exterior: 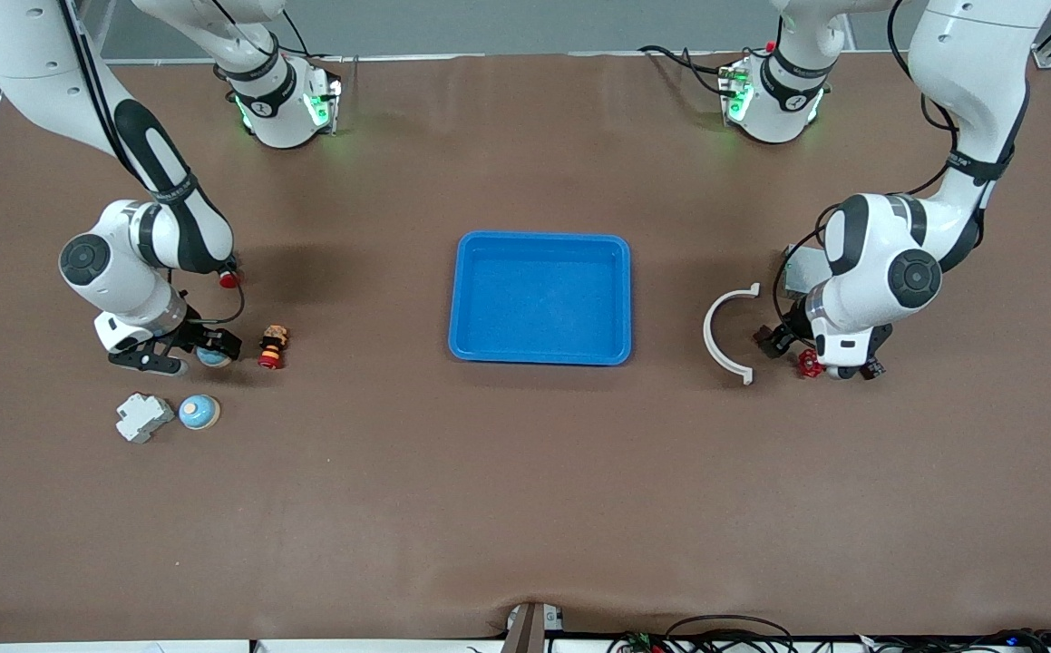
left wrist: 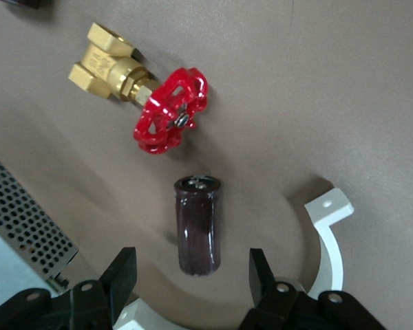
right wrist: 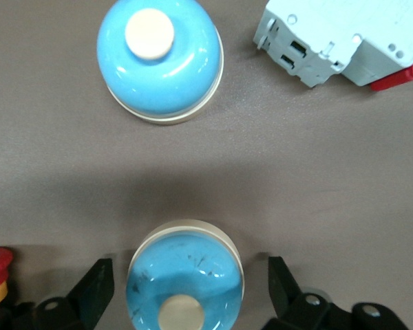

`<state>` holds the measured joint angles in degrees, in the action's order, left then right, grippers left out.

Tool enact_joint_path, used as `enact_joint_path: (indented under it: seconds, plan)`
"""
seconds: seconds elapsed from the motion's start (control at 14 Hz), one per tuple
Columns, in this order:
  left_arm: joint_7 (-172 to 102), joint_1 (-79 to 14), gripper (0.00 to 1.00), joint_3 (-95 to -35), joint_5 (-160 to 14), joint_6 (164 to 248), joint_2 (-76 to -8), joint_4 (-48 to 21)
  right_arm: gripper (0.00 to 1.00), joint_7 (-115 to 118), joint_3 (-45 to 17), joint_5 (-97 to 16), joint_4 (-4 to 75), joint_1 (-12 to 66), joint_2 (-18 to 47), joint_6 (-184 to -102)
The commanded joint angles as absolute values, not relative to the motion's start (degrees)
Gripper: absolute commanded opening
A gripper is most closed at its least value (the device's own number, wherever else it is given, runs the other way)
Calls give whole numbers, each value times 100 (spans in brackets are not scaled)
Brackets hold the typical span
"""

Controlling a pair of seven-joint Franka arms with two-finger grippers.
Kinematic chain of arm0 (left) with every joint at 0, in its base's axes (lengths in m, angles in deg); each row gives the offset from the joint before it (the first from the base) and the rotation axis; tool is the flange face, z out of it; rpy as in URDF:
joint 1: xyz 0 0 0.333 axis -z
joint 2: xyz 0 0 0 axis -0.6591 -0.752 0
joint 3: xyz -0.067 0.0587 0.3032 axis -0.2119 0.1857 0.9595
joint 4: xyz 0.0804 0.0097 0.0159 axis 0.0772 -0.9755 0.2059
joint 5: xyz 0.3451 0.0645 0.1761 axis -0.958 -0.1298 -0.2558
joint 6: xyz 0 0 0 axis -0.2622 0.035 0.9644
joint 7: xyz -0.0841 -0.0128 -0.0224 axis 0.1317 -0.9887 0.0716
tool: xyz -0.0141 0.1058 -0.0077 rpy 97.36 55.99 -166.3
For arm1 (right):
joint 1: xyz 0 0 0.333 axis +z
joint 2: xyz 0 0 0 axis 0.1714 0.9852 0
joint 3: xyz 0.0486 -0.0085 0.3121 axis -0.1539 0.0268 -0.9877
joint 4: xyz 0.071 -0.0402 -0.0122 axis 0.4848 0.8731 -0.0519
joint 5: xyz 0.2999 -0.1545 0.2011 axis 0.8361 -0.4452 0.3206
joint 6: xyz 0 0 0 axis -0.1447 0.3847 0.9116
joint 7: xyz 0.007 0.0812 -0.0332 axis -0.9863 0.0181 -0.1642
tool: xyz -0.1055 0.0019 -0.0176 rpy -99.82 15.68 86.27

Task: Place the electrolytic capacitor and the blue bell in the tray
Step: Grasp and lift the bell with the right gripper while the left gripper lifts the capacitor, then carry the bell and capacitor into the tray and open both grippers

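Tray: the blue tray (exterior: pixel 540 297) is seen at the middle of the surface (exterior: pixel 525 499), with nothing in it.
Capacitor: the dark electrolytic capacitor (left wrist: pixel 198 225) lies on its side on the surface toward the left arm's end, between the open fingers of the left end effector (left wrist: pixel 193 275) but not yet gripped.
Bells: two blue bells are found toward the right arm's end. One blue bell (right wrist: pixel 184 278) sits between the spread fingers of the right end effector (right wrist: pixel 186 289), apparently untouched; a second bell (right wrist: pixel 161 60) stands nearer the front camera, just beside a grey breaker block (right wrist: pixel 344 45).
Left end effector: held low over the capacitor, jaws apart (a closing move would be judged the next need).
Right end effector: held low over the bell, jaws apart.
Neighbours: a brass valve with a red handwheel (left wrist: pixel 166 113), a perforated grey metal box (left wrist: pixel 20 227) and a white curved bracket (exterior: pixel 726 334) lie near the capacitor; a red-capped button (exterior: pixel 272 347) stands beside the bell.
Progress: nothing is placed yet; both grasps, both carries and both releases are judged to remain.
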<state>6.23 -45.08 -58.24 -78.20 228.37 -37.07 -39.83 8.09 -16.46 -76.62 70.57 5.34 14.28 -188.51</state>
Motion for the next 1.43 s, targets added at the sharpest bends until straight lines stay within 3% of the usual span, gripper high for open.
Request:
enact_joint_path:
  seconds: [0.0,0.07,0.22,0.29,0.36,0.43,0.5,0.72,1.0,1.22,1.36]
  plan:
    - [683,-4527,68,-5828,-7793,23092,-3974,-3897,10,858,-1728,-7624,7116,477,1413,-18908]
    - [674,-4545,66,-5819,-7793,23093,-4001,-3827,0,875,-1737,-7624,7125,477,1413,-18891]
    - [674,-4536,65,-5819,-7793,23163,-4228,-3739,0,1068,-1868,-7624,7133,486,1299,-18655]
    - [666,-4528,54,-5819,-7793,23216,-4282,-3739,0,1173,-1912,-7624,7116,486,1116,-18244]
    - [666,-4519,24,-5819,-7793,23216,-4282,-3721,0,1287,-1982,-7624,7116,486,827,-17788]
    - [666,-4510,5,-5810,-7793,23208,-4291,-3704,0,1462,-2061,-7624,7116,486,545,-17348]
    - [683,-4510,0,-5819,-7802,23199,-4247,-3704,0,1612,-2123,-7624,7116,486,281,-16943]
    - [805,-4457,0,-5898,-7811,22753,-3871,-3686,0,1903,-2212,-7038,7116,731,-387,-16028]
    - [1104,-4404,0,-6468,-7811,22207,-3220,-3800,0,2892,-2212,-6719,7133,1424,-1161,-15192]
    - [2051,-4326,0,-7074,-7819,22065,-3201,-3748,0,4508,-2212,-6727,7107,2416,-1426,-15076]
    - [2623,-3871,0,-7129,-7819,22091,-3227,-3730,0,5476,-2220,-6719,7063,3058,-1409,-15172]
